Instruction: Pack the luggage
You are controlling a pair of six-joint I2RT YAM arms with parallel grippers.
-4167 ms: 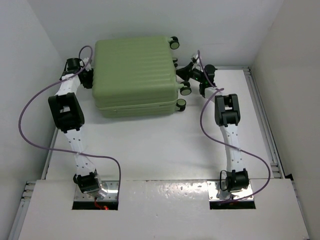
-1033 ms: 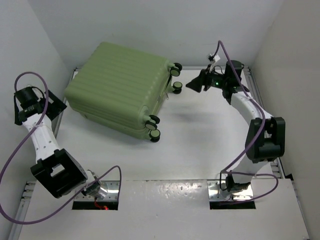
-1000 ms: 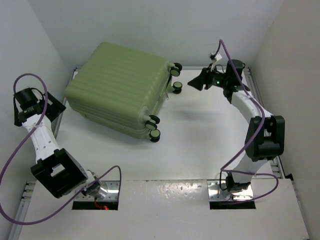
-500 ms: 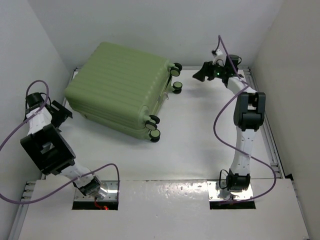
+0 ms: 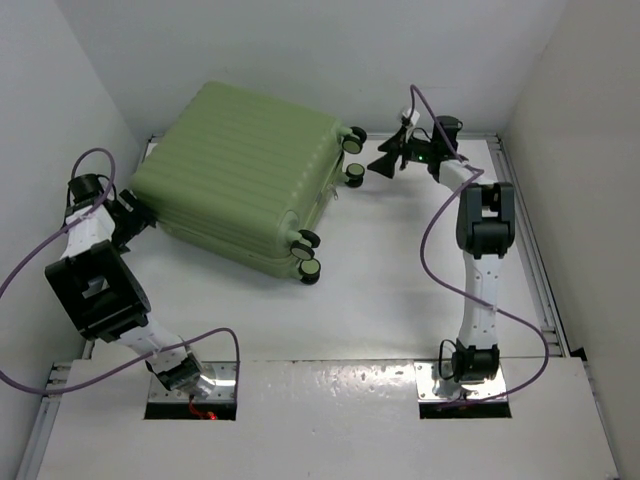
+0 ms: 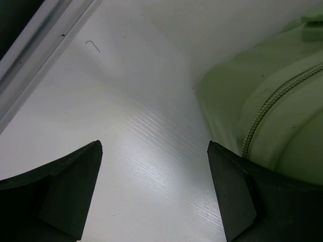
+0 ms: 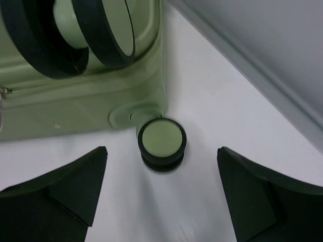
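Note:
The luggage is a light green ribbed suitcase, shut, lying flat and turned diagonally at the back left of the table. Its black-and-green wheels face right. My left gripper sits low at the case's left corner, open, with only bare table between its fingers. In the left wrist view the gripper has the zipped corner of the luggage just beyond its right finger. My right gripper is open a little to the right of the wheels. In the right wrist view, one wheel lies just ahead of that gripper's open jaws.
Metal rails run along the table's left side and right side. White walls close in the back and both sides. Purple cables loop off both arms. A second, bigger wheel shows at the top of the right wrist view.
My left gripper has moved left and toward the front, to the suitcase's left corner. My right gripper has moved left toward the wheels and opened wider. The suitcase has stayed put over the last second.

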